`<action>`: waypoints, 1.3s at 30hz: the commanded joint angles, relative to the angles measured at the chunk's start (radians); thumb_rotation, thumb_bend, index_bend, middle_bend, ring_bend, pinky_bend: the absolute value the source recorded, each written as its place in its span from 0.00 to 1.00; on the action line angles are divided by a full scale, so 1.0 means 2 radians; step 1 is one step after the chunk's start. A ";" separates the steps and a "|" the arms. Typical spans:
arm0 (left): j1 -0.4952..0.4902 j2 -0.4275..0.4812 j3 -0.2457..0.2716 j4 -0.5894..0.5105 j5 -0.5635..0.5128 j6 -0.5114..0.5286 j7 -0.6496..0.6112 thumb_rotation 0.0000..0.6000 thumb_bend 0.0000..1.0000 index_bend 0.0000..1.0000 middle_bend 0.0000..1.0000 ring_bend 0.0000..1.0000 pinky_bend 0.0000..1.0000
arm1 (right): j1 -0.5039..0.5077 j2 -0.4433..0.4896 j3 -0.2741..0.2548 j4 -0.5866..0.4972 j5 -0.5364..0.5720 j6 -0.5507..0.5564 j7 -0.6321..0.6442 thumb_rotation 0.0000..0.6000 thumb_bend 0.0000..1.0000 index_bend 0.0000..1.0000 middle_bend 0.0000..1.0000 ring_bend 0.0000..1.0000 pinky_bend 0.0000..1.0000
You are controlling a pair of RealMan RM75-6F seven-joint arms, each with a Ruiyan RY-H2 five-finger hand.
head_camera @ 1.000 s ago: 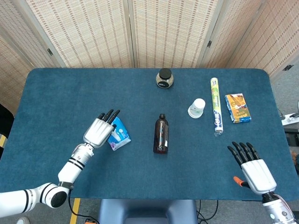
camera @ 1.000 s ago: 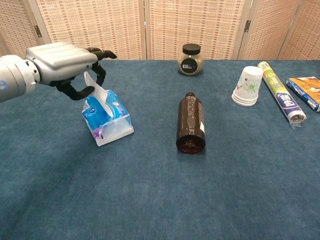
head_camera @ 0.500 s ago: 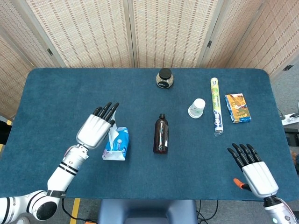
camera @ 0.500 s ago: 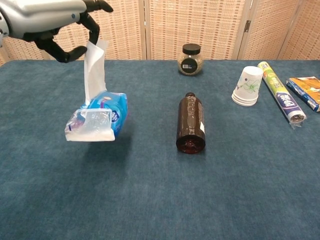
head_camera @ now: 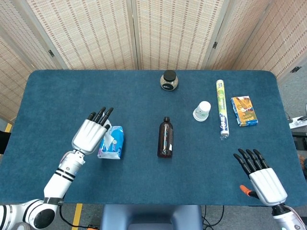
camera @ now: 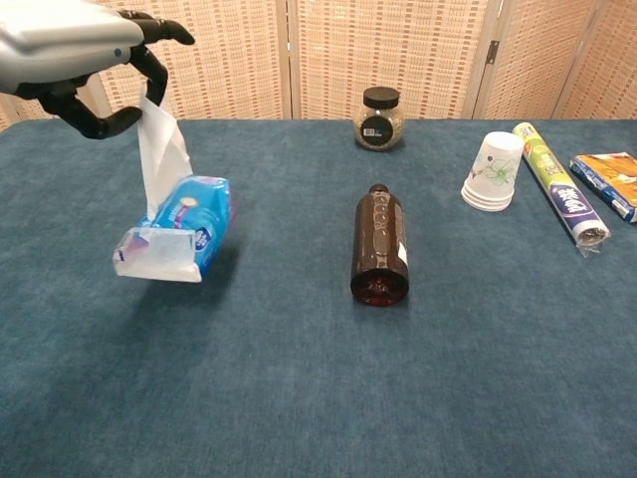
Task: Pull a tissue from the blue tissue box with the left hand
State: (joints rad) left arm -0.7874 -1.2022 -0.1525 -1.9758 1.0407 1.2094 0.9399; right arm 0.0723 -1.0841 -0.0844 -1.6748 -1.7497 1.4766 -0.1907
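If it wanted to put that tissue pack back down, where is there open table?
Bare cloth lies left of the brown bottle, under and around the tissue pack hanging from the left hand, and along the near edge. The far right is crowded: cups, roll, packet.

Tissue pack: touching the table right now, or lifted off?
Apart. In the chest view the tissue pack hangs tilted from the tissue pinched by the left hand, with a shadow gap above the table.
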 commanded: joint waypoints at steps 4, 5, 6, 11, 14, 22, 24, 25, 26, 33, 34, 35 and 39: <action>-0.009 0.048 -0.057 -0.079 -0.014 0.035 -0.011 1.00 0.60 0.61 0.07 0.09 0.29 | -0.001 0.000 0.000 0.001 -0.001 0.001 0.000 1.00 0.03 0.00 0.00 0.00 0.00; -0.009 0.053 -0.058 -0.087 -0.016 0.036 -0.011 1.00 0.60 0.61 0.07 0.09 0.29 | -0.001 0.000 0.000 0.001 -0.001 0.000 0.000 1.00 0.03 0.00 0.00 0.00 0.00; -0.008 0.054 -0.054 -0.088 -0.018 0.035 -0.011 1.00 0.60 0.61 0.07 0.09 0.29 | -0.001 0.000 0.000 0.001 -0.002 0.000 -0.001 1.00 0.03 0.00 0.00 0.00 0.00; 0.002 0.016 -0.009 -0.032 -0.027 0.019 -0.017 1.00 0.60 0.62 0.07 0.09 0.30 | -0.002 0.000 -0.002 0.001 -0.004 -0.001 -0.003 1.00 0.03 0.00 0.00 0.00 0.00; 0.007 -0.008 0.005 0.005 -0.036 0.009 -0.031 1.00 0.60 0.62 0.08 0.10 0.30 | -0.002 0.000 -0.001 0.000 -0.004 0.000 -0.002 1.00 0.03 0.00 0.00 0.00 0.00; -0.001 0.021 -0.047 -0.049 -0.034 0.043 -0.049 1.00 0.60 0.62 0.08 0.10 0.30 | -0.001 0.000 0.002 0.000 0.001 -0.004 -0.003 1.00 0.03 0.00 0.00 0.00 0.00; -0.007 0.035 -0.065 -0.082 -0.043 0.057 -0.037 1.00 0.60 0.62 0.08 0.10 0.30 | -0.001 -0.001 0.001 0.000 -0.001 -0.004 -0.005 1.00 0.03 0.00 0.00 0.00 0.00; -0.009 0.041 -0.071 -0.094 -0.046 0.061 -0.032 1.00 0.60 0.62 0.08 0.10 0.30 | -0.001 -0.001 0.000 0.000 -0.002 -0.003 -0.005 1.00 0.03 0.00 0.00 0.00 0.00; -0.012 0.046 -0.076 -0.105 -0.049 0.066 -0.026 1.00 0.60 0.62 0.08 0.10 0.30 | -0.002 -0.001 0.000 0.001 -0.004 -0.002 -0.006 1.00 0.03 0.00 0.00 0.00 0.00; -0.004 0.039 -0.047 -0.093 -0.055 0.066 -0.022 1.00 0.60 0.63 0.08 0.10 0.30 | -0.003 -0.002 0.000 0.001 -0.005 -0.001 -0.006 1.00 0.03 0.00 0.00 0.00 0.00; -0.003 0.035 -0.041 -0.084 -0.054 0.064 -0.024 1.00 0.60 0.63 0.09 0.11 0.30 | -0.003 -0.002 0.000 0.001 -0.005 -0.001 -0.006 1.00 0.03 0.00 0.00 0.00 0.00; 0.000 0.029 -0.036 -0.073 -0.054 0.063 -0.030 1.00 0.60 0.63 0.09 0.11 0.30 | -0.003 -0.002 0.000 0.001 -0.005 -0.001 -0.006 1.00 0.03 0.00 0.00 0.00 0.00; 0.006 0.030 -0.038 -0.060 -0.045 0.067 -0.052 1.00 0.60 0.63 0.09 0.11 0.30 | -0.003 -0.002 0.001 0.001 -0.005 0.000 -0.006 1.00 0.03 0.00 0.00 0.00 0.00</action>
State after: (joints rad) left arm -0.7833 -1.1407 -0.2317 -2.1020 0.9417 1.3426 0.8533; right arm 0.0656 -1.0876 -0.0832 -1.6720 -1.7590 1.4756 -0.2025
